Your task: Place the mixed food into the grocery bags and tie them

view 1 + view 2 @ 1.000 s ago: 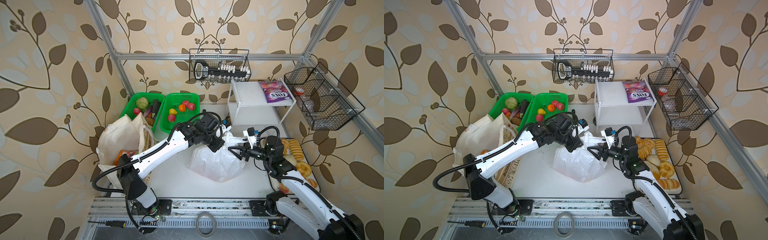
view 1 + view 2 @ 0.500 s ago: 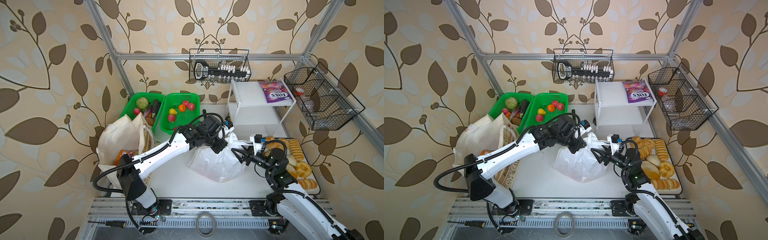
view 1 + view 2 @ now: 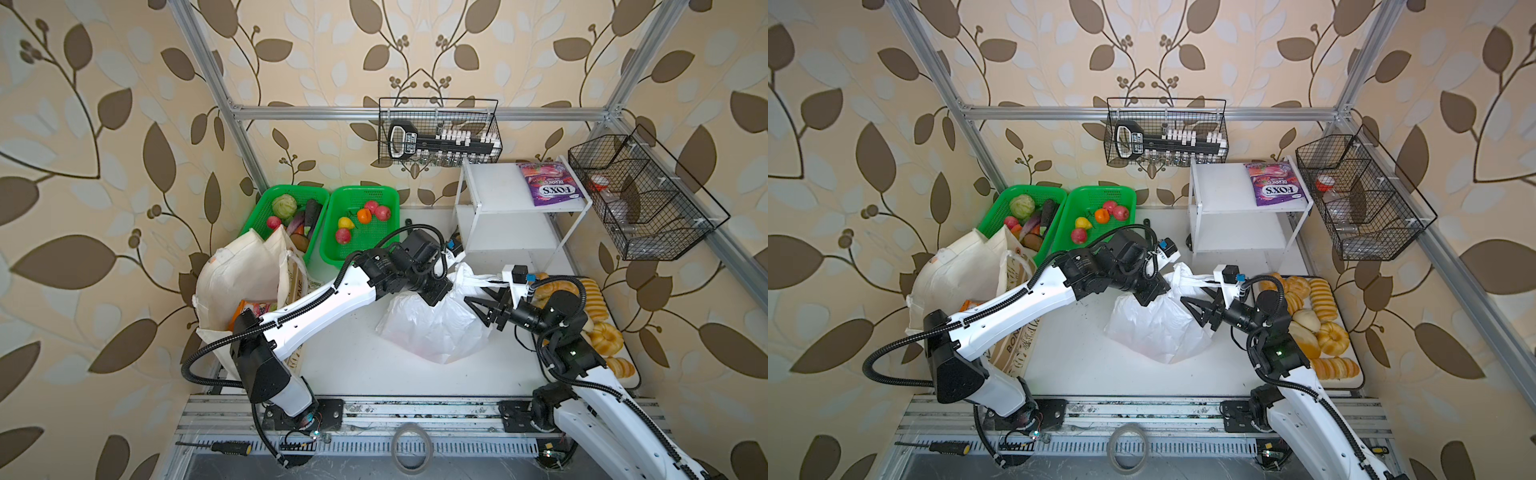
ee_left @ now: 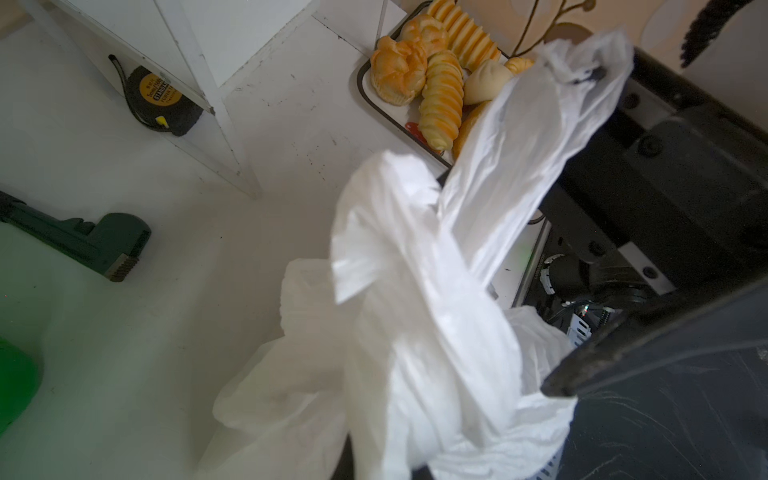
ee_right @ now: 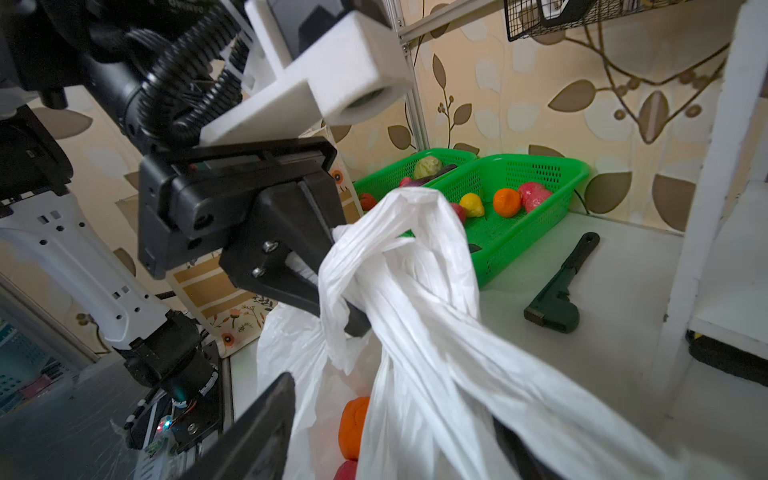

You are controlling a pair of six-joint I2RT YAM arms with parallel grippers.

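green baskets (image 3: 291,188) (image 3: 365,189) 2 | wire baskets (image 3: 440,129) (image 3: 648,199) 2 | white plastic bag (image 3: 432,328) 1 | cloth tote (image 3: 237,278) 1 | purple pouch (image 3: 548,189) 1 | fruits (image 3: 364,215) in one green basket 5

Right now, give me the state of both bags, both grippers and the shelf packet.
white plastic bag, holds an orange, handles crossed but loose.
left gripper, shut on a bag handle.
right gripper, open, a handle between its jaws.
cloth tote, upright, not tied.
purple packet, flat on the white shelf.
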